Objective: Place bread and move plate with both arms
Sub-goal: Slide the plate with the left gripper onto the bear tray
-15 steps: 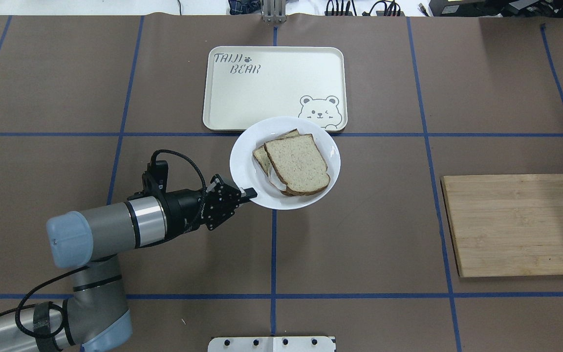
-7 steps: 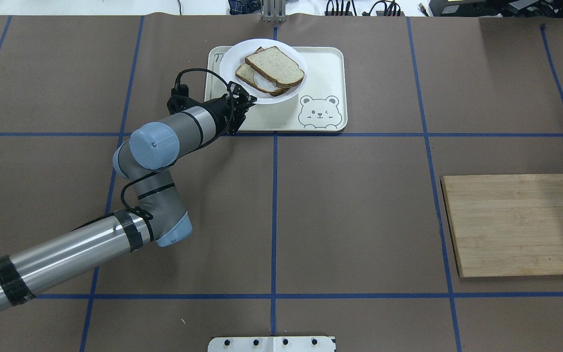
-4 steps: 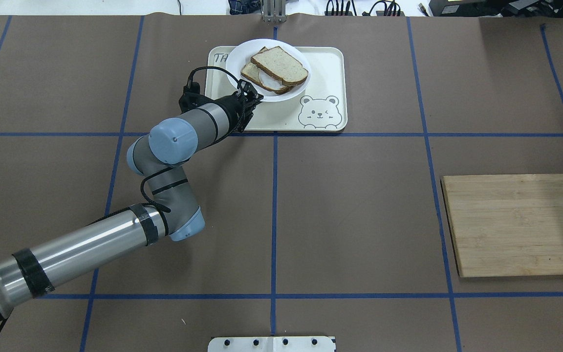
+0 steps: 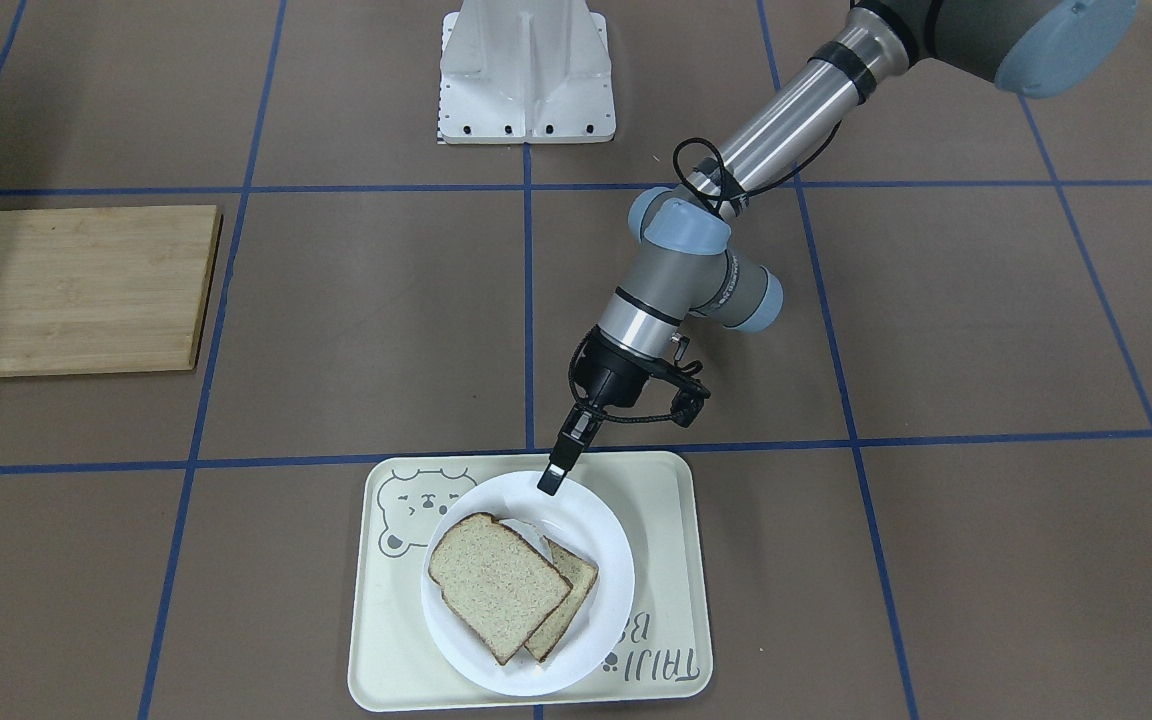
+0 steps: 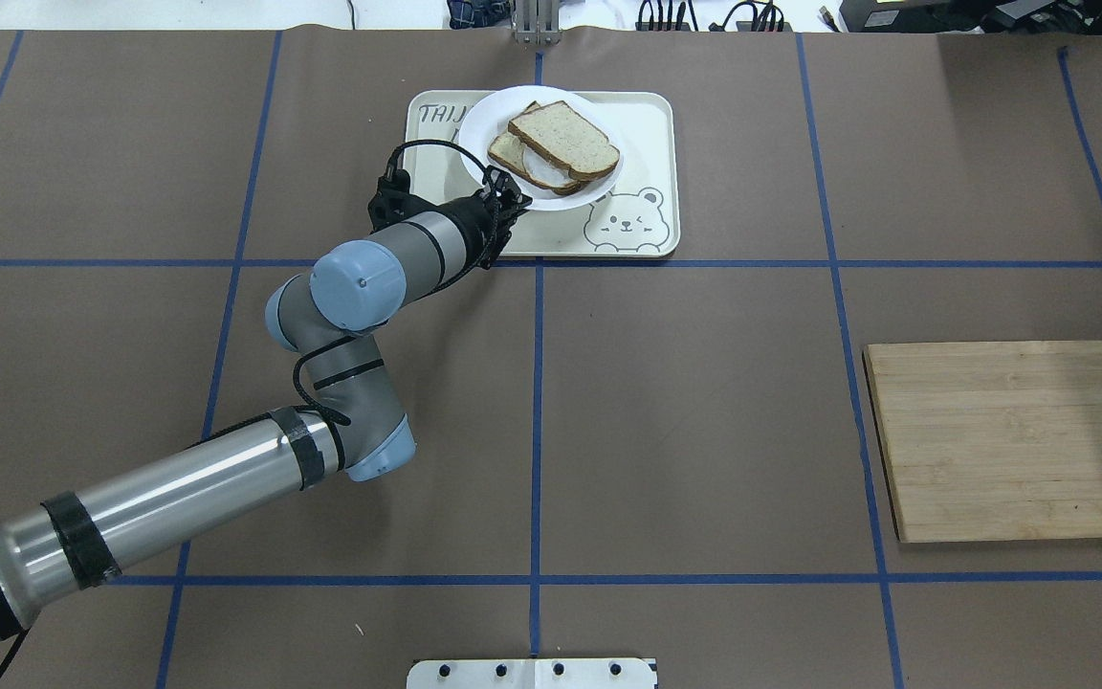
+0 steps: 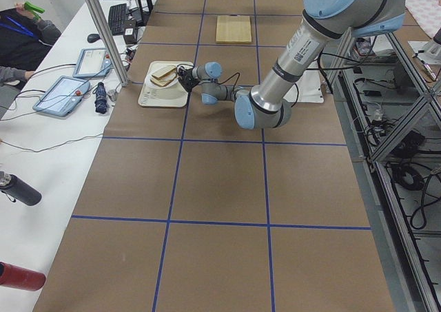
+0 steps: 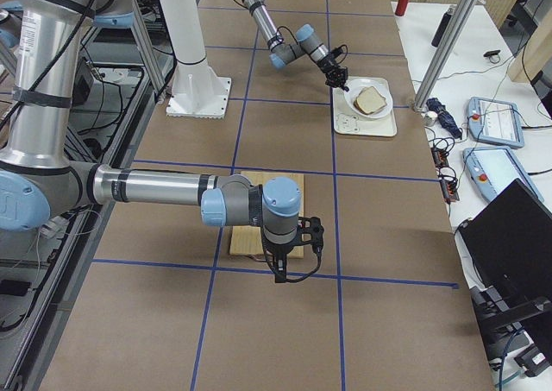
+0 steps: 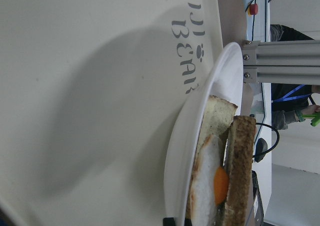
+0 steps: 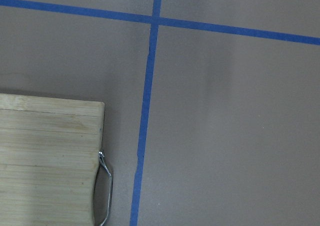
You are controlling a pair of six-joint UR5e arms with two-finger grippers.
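Observation:
My left gripper (image 5: 516,199) is shut on the near rim of the white plate (image 5: 484,124) and holds it over the cream bear tray (image 5: 642,124). In the front-facing view the left gripper (image 4: 549,482) pinches the plate (image 4: 596,535) at its edge. The plain bread (image 5: 562,141) lies on top of a slice with a fried egg (image 8: 212,186). In the left wrist view the plate (image 8: 192,131) casts a shadow on the tray (image 8: 75,86), and the bread (image 8: 241,171) shows edge-on. My right gripper (image 7: 289,274) hangs by the cutting board; I cannot tell whether it is open or shut.
A wooden cutting board (image 5: 1010,440) lies at the right; its metal handle (image 9: 106,186) shows in the right wrist view. The white base block (image 4: 526,70) stands at the robot's side. Blue tape lines cross the brown table.
My left arm carried the plate with both slices from the table's middle up onto the tray, then shifted it rightward and slightly lower over the tray. The grip stayed shut.

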